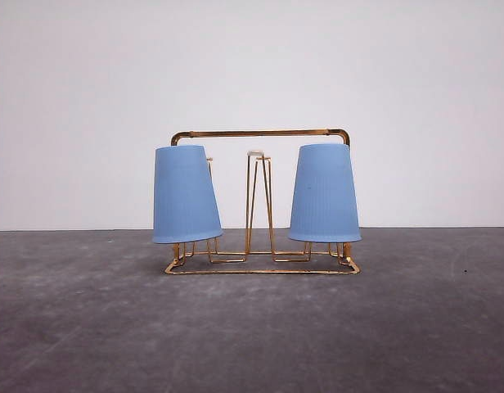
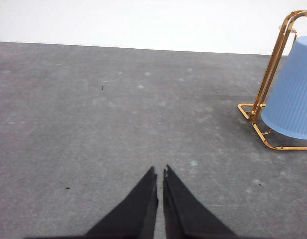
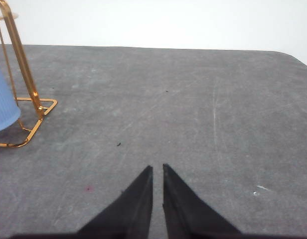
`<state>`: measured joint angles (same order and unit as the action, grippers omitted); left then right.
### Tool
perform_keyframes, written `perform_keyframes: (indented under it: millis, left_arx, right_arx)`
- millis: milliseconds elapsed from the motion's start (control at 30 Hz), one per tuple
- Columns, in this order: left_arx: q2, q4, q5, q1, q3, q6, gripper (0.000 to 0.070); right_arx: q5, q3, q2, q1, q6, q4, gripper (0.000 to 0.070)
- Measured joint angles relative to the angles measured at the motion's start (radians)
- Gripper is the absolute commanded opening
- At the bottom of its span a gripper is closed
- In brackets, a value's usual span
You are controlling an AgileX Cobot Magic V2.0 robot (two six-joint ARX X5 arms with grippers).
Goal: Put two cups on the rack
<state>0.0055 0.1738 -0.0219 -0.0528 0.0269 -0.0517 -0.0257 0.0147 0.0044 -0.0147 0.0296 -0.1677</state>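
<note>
As both hang inverted, two cups (image 1: 185,195) (image 1: 324,194), one rack (image 1: 260,133)

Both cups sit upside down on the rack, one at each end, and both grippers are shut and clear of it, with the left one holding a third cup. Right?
Not quite. The left gripper holds nothing, as the left wrist view shows. The rest stands: both cups sit inverted at the rack's ends, and the right gripper is shut and clear too.
</note>
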Motion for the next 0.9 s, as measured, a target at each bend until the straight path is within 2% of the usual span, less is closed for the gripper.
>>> perform_keyframes:
  millis: [900]
  left_arx:
    - [0.000,0.000,0.000,0.000,0.000,0.000,0.0000]
  right_arx:
    - [0.000,0.000,0.000,0.000,0.000,0.000,0.0036]
